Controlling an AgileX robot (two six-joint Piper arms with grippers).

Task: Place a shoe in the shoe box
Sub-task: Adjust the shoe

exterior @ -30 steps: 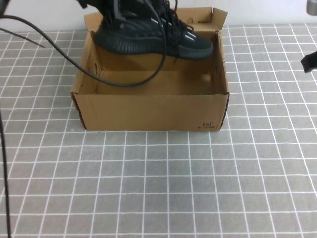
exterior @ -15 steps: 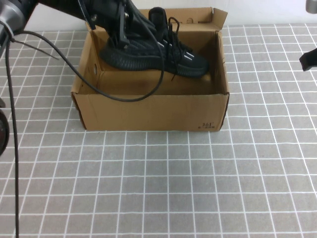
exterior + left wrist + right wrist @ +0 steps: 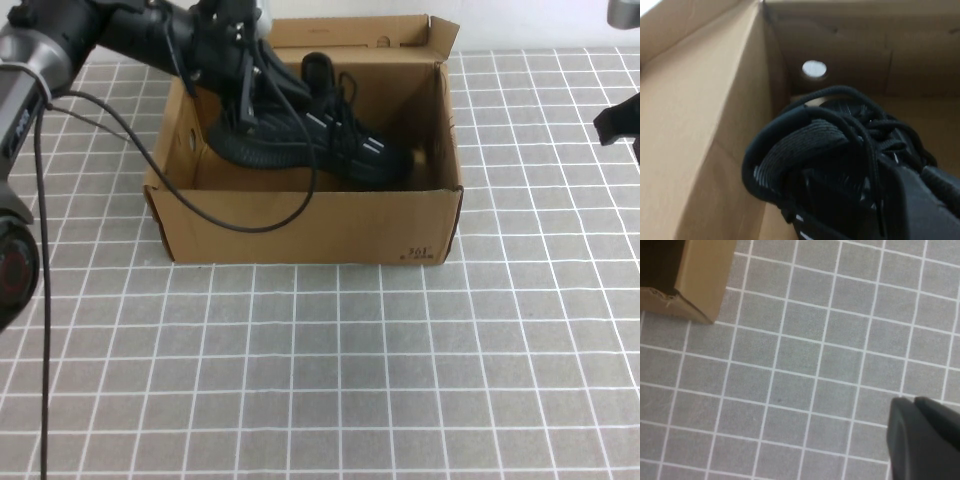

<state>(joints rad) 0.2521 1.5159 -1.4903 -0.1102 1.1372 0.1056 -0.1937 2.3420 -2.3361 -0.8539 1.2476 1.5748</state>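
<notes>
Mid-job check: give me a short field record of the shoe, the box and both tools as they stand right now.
shoe: black, inside the box, heel end gripped and raised, toe pointing to the robot's right
shoe box: brown cardboard, open, lid flap standing at the far side
left tool: over the box's left part, shut on the shoe
right tool: at the right edge, away from the box, holding nothing

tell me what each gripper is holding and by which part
The left gripper holds the shoe by its heel end, inside the box. The right gripper, off to the right, holds nothing.
</notes>
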